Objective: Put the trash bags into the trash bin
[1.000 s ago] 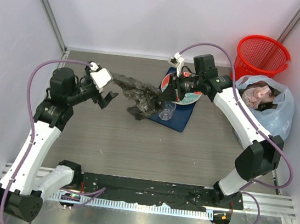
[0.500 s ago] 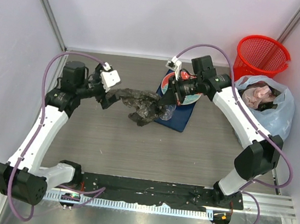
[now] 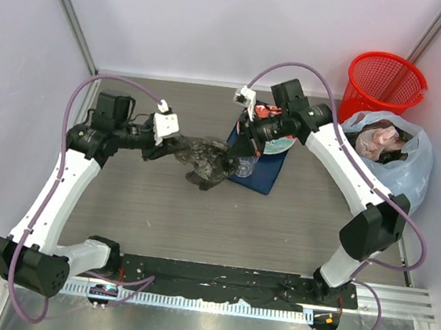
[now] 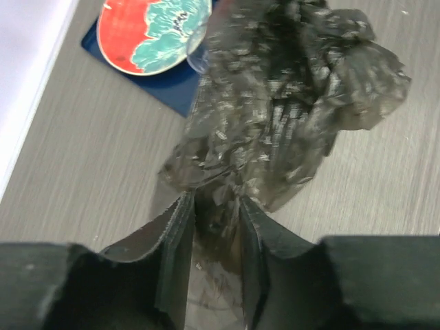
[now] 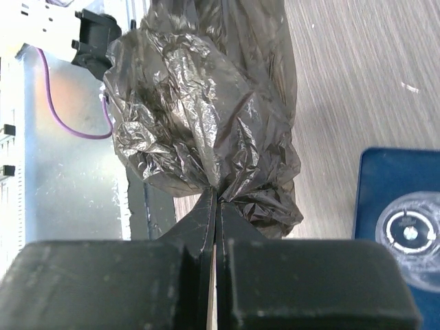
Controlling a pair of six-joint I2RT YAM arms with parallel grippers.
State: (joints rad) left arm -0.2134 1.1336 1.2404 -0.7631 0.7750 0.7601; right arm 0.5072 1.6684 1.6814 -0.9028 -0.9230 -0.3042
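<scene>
Clearly, right hand [image 5: 214, 197] tight on the trash bag [image 5: 199, 110]; left hand [image 4: 216, 203] half-open astride its other end, grip unclear.

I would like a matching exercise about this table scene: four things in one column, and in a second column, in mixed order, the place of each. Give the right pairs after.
Things
1. dark trash bag
2. red bin
3. pale blue bag
4. plate

Places
a. lying on the blue mat
b. pinched in the shut right tool
c. standing upright in the far right corner
d. just in front of the red bin, by the right wall

Pairs: 1-b, 2-c, 3-d, 4-a
</scene>
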